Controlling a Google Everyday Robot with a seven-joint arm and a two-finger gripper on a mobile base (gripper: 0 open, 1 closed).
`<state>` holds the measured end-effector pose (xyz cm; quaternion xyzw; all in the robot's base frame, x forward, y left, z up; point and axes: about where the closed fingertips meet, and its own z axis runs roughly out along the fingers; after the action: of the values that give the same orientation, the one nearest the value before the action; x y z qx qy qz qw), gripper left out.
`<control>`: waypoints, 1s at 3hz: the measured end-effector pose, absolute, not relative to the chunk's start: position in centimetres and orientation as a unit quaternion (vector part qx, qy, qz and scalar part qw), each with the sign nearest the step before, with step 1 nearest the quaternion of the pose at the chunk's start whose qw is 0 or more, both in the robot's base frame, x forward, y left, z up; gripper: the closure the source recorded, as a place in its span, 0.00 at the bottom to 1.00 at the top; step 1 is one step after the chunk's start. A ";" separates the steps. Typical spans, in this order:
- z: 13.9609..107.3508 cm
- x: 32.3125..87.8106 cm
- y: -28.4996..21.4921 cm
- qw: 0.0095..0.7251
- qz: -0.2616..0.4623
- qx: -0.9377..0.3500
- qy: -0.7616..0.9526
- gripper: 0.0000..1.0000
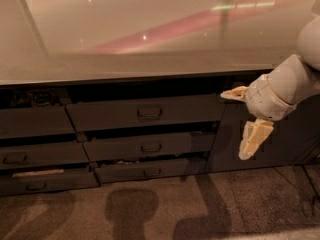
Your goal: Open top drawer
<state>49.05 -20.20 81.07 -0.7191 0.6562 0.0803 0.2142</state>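
Note:
The top drawer is the widest dark grey front under the counter, with a small rectangular pull handle at its middle. A dark gap shows above its front. My gripper hangs at the right, past the drawer's right end and in front of the dark cabinet door. It is open and empty, with one cream finger pointing left and the other pointing down. It touches nothing.
A glossy countertop overhangs the drawers. Two narrower drawer fronts sit below the top drawer, standing slightly ajar. More drawers fill the left column. Patterned carpet covers the floor, with shadows on it.

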 end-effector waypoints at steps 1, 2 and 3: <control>80.4 50.0 -20.7 0.213 0.088 -0.709 0.667 0.00; 80.0 50.6 -21.0 0.213 0.092 -0.703 0.672 0.00; 76.5 53.5 -23.1 0.172 0.118 -0.682 0.701 0.00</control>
<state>53.54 -23.08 76.51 -0.6820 0.7008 0.1185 0.1723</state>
